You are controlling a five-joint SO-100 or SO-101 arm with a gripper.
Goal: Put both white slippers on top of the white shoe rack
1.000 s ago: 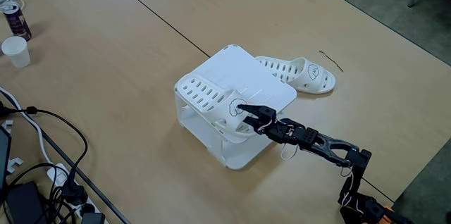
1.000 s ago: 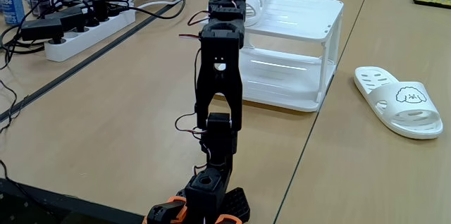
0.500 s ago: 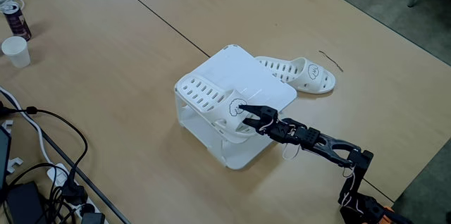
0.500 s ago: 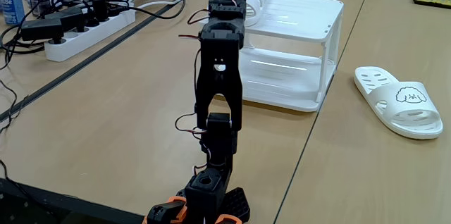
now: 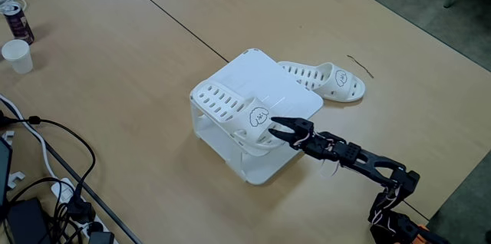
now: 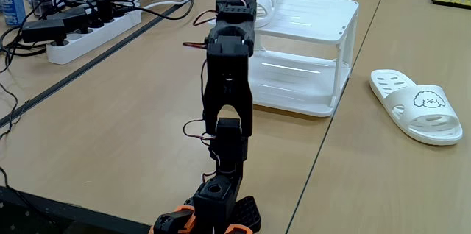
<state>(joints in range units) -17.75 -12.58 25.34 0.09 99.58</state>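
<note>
One white slipper (image 5: 234,111) is already lying on top of the white shoe rack (image 5: 288,90), along its left edge in a fixed view, so half is done. The gripper (image 5: 274,126) is sitting just beside its strap, jaws spread, pinching nothing. The second slipper (image 5: 322,80) is lying on the table (image 5: 115,60) right of the rack, not yet picked up.

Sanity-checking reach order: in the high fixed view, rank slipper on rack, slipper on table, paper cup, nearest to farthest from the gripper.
From the gripper:
1. Slipper on the rack, just left of it.
2. Slipper on the table, upper right.
3. Paper cup, far left.
</note>
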